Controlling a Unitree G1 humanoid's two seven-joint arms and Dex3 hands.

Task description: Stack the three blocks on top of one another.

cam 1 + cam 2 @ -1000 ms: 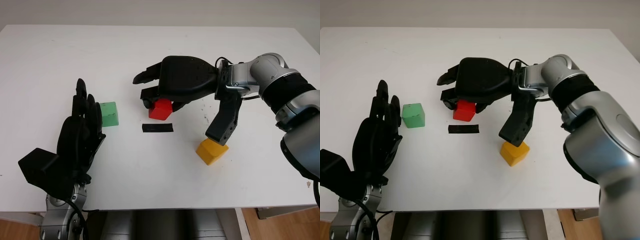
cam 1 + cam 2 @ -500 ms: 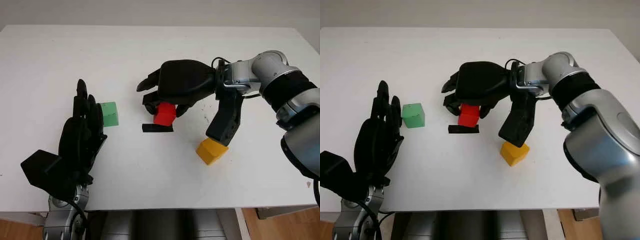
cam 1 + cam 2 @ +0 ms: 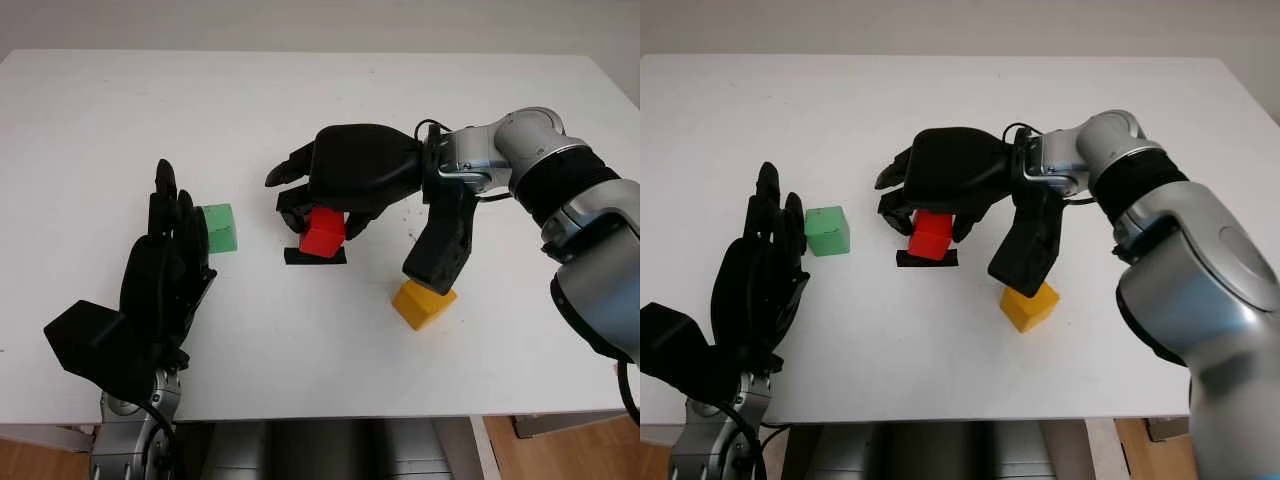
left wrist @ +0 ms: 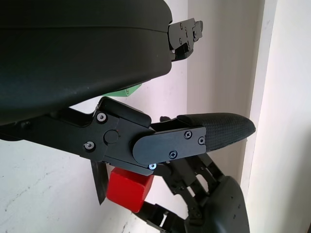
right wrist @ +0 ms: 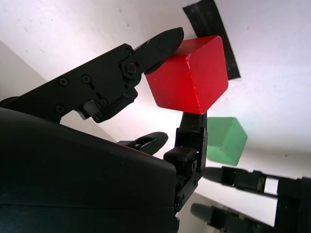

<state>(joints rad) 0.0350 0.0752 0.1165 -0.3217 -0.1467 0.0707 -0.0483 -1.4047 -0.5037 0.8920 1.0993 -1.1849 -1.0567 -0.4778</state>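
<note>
My right hand (image 3: 318, 208) is shut on the red block (image 3: 323, 232), pinching it between fingertips (image 5: 163, 39) just above the black tape mark (image 3: 316, 256) at the table's middle. The green block (image 3: 218, 227) sits on the table to the left of it, also seen past the red block (image 5: 192, 80) as a green block (image 5: 223, 141). The yellow block (image 3: 423, 303) lies turned at an angle to the right, nearer the front, under my right forearm's black wrist mount (image 3: 440, 245). My left hand (image 3: 165, 270) is open at the front left, just beside the green block.
The white table (image 3: 300, 100) stretches wide behind the blocks. Its front edge runs just below my left hand. My right arm (image 3: 530, 165) reaches in from the right across the table.
My right hand has carried the red block a little toward me, from beyond the black tape mark to just over it. The left hand has barely moved.
</note>
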